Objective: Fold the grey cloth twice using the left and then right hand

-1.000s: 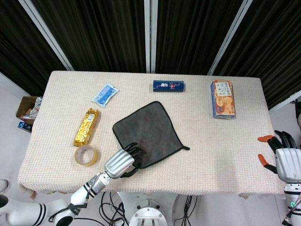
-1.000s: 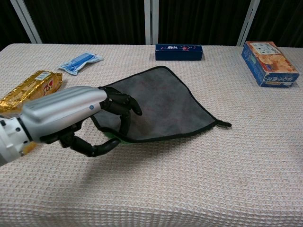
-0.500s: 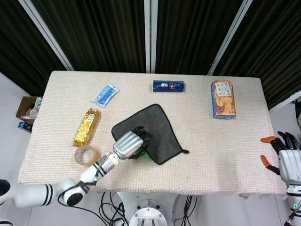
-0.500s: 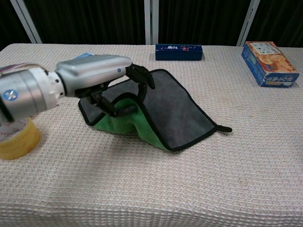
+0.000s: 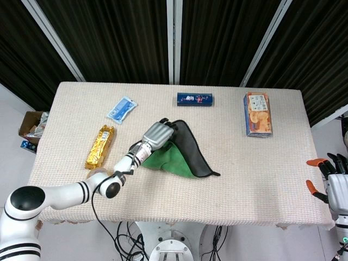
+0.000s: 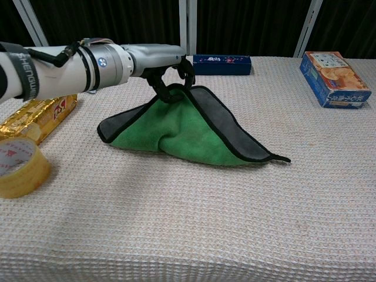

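Observation:
The cloth (image 5: 175,157) (image 6: 182,129) is grey on one face and green on the other, and lies mid-table. My left hand (image 5: 159,132) (image 6: 167,67) pinches its lifted near corner and holds it over the far corner, so the green underside faces up in a triangle. A grey strip with black hem (image 6: 232,132) stays flat along the right side. My right hand (image 5: 333,182) hangs off the table's right edge with fingers spread and nothing in it; the chest view does not show it.
A gold packet (image 5: 100,145) (image 6: 36,114) and a tape roll (image 6: 20,167) lie left of the cloth. A blue-white pouch (image 5: 122,109) sits at the back left, a dark blue box (image 5: 194,99) (image 6: 222,64) behind the cloth, a biscuit box (image 5: 257,114) (image 6: 333,79) at the right.
My left hand has carried the cloth's near corner away across the cloth, turning the green underside up. The right hand has drifted slightly to the right.

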{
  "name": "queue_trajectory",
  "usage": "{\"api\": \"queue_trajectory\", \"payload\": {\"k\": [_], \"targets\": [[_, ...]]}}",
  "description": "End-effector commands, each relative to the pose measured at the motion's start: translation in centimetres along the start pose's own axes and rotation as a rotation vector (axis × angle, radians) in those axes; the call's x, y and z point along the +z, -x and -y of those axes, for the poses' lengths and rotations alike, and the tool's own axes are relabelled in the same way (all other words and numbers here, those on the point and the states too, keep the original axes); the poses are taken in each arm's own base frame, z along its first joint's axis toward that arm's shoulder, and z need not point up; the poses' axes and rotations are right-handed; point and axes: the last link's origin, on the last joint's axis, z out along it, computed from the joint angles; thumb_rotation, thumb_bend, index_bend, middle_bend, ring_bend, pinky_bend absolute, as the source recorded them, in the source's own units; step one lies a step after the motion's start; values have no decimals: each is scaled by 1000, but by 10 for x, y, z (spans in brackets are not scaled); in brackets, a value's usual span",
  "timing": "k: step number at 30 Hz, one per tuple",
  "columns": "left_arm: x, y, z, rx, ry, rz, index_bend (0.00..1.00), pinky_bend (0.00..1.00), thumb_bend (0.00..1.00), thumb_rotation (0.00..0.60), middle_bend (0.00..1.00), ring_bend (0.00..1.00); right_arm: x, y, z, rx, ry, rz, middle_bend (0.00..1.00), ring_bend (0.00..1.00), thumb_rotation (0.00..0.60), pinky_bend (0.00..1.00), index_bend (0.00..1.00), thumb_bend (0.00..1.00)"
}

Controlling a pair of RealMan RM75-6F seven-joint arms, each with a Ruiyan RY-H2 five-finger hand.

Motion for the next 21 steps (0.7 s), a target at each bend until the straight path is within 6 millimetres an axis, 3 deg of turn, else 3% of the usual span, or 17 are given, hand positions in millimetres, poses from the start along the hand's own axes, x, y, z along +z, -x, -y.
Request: {"api": "queue_trajectory", "payload": {"k": [1,11,21], "targets": [[20,-4,-7,1,-8,11,644,128,561,600,225,202,0,-1,-1,-3,6,0,306,132,600,108,370,176],[62,-10,-24,41,-11,46,644,126,562,600,224,195,-2,-4,-5,-10,32,2,306,132,600,106,370,176],[90,-9,-16,54,-88,84,642,126,562,600,225,195,-5,-8,-11,-19,67,2,306,132,600,104,370,176]]}}
